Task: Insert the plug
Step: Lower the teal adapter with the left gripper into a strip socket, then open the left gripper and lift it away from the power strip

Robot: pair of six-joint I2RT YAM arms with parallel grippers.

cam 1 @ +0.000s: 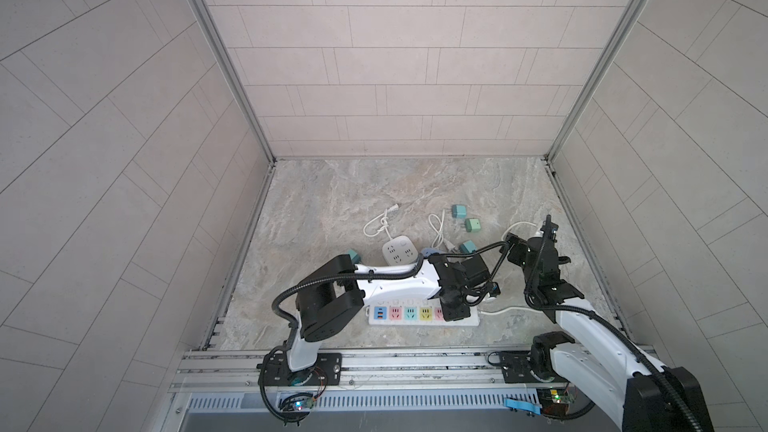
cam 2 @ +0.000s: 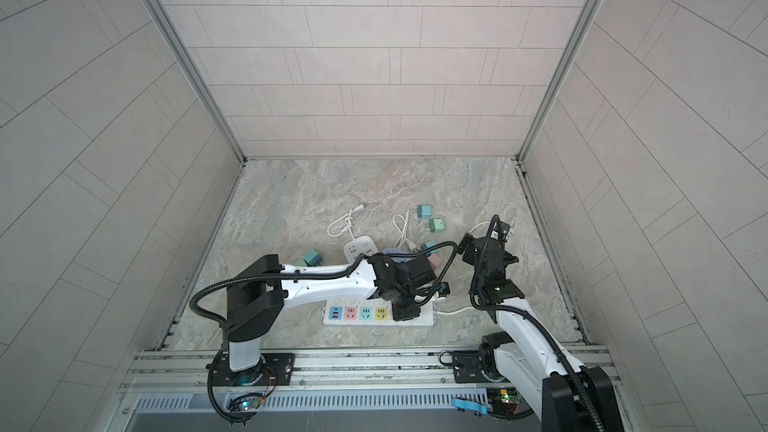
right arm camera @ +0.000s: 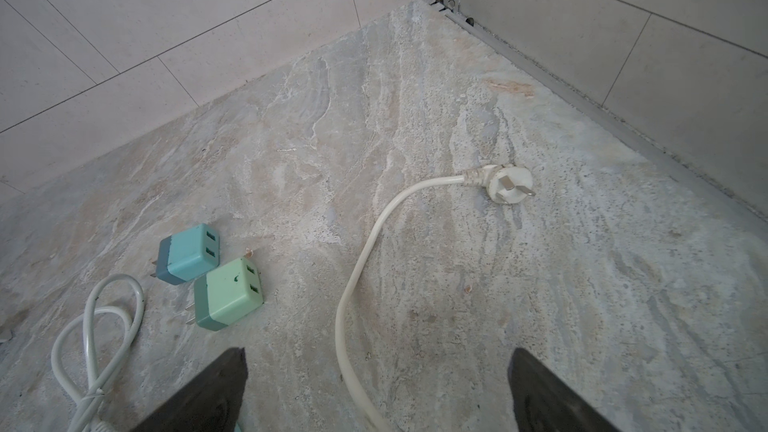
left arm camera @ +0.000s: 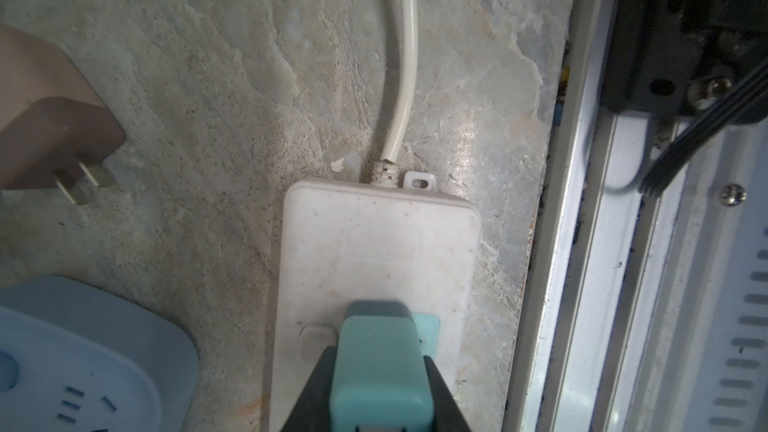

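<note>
Two arms are working over the marble tabletop [cam 1: 374, 193], and the step in hand appears to be the insertion itself. The left gripper [left arm camera: 378, 361] is pinching a teal plug [left arm camera: 376, 338] by its sides, its fingers [left arm camera: 434, 384] pressing against the body. It is holding the plug upright over a teal socket panel [left arm camera: 430, 328] near the cord end of the long white power strip [left arm camera: 374, 251]. Whether the prongs are entering cannot be told (the plug body is hiding them). The next move is probably calling for a straight downward push with the plug squared to the slots, since the strip is lying loose and could slide. The right gripper [right arm camera: 378, 357] is hovering with its fingers spread wide, gripping nothing, above a white cord [right arm camera: 353, 284] that is ending in a three-pin plug [right arm camera: 509, 184]. Three strips are showing: the long one, a smaller white strip [cam 1: 399, 252] and a blue strip [left arm camera: 83, 367]. Six cube plugs are showing: the held one and five lying loose, namely a teal cube [cam 2: 311, 257] beside the left arm, two more [cam 2: 424, 211] [cam 2: 428, 246], a green cube [cam 2: 436, 225] and a pinkish cube [cam 2: 434, 260]. Two corded plugs are lying free, the second being a two-pin plug [cam 1: 395, 206].
</note>
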